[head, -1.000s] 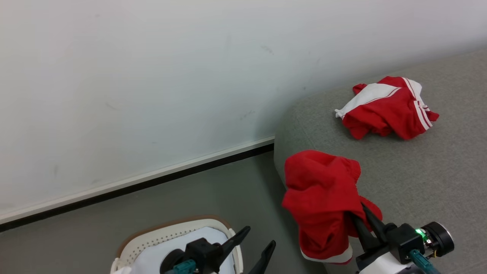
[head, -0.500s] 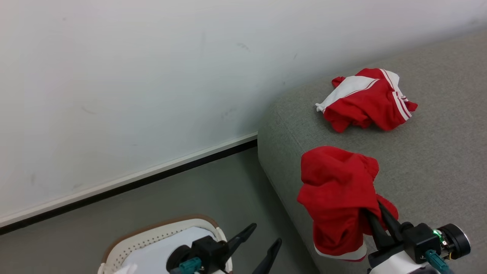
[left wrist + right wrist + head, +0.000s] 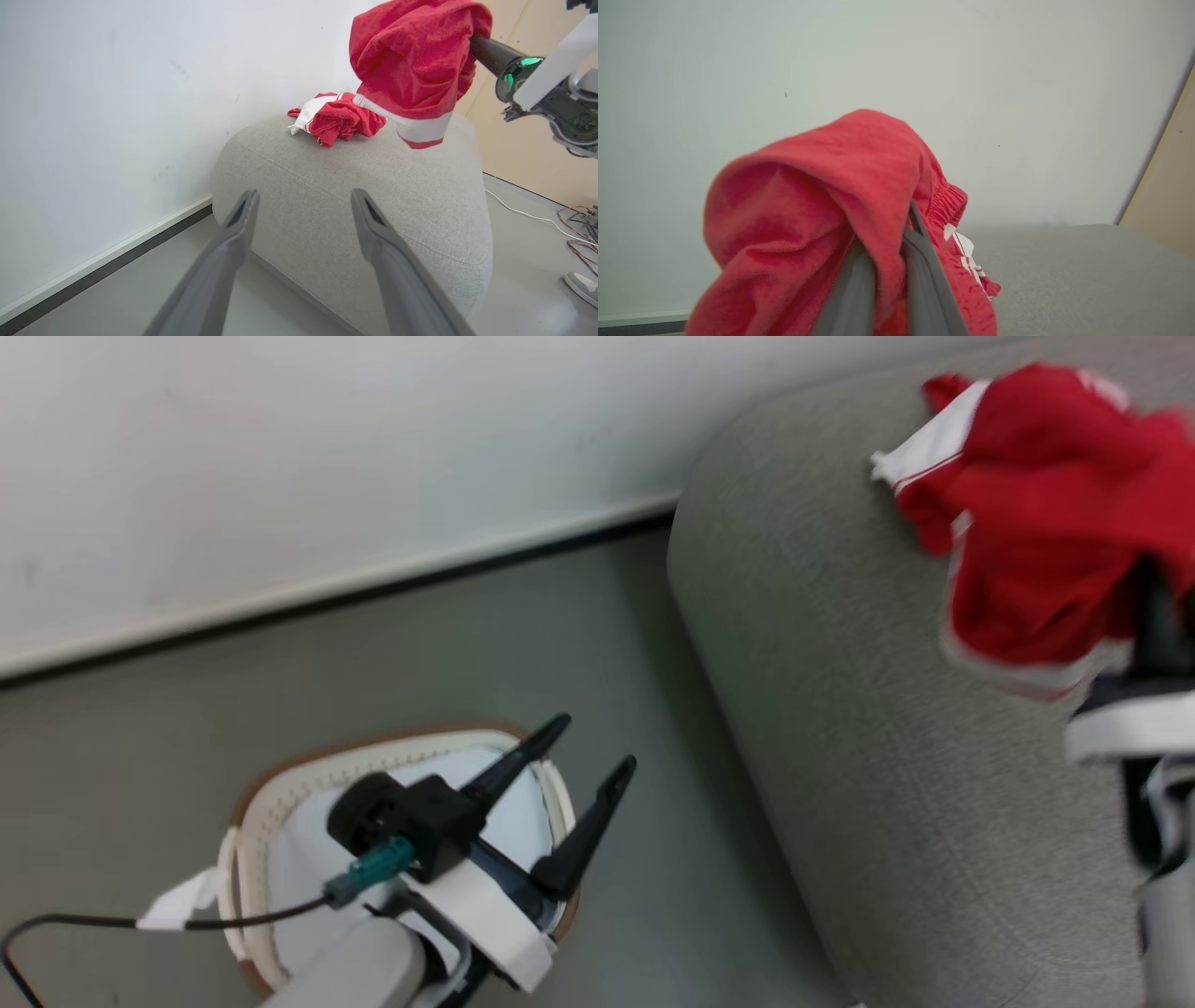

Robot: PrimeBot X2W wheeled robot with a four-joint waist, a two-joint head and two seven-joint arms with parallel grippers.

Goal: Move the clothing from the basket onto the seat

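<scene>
Clothing: a red garment hangs pinched by the right gripper above the seat, near a second garment lying there. Placing step, I judge: lower, then let go. The left gripper, spread wide, hovers over the basket
</scene>
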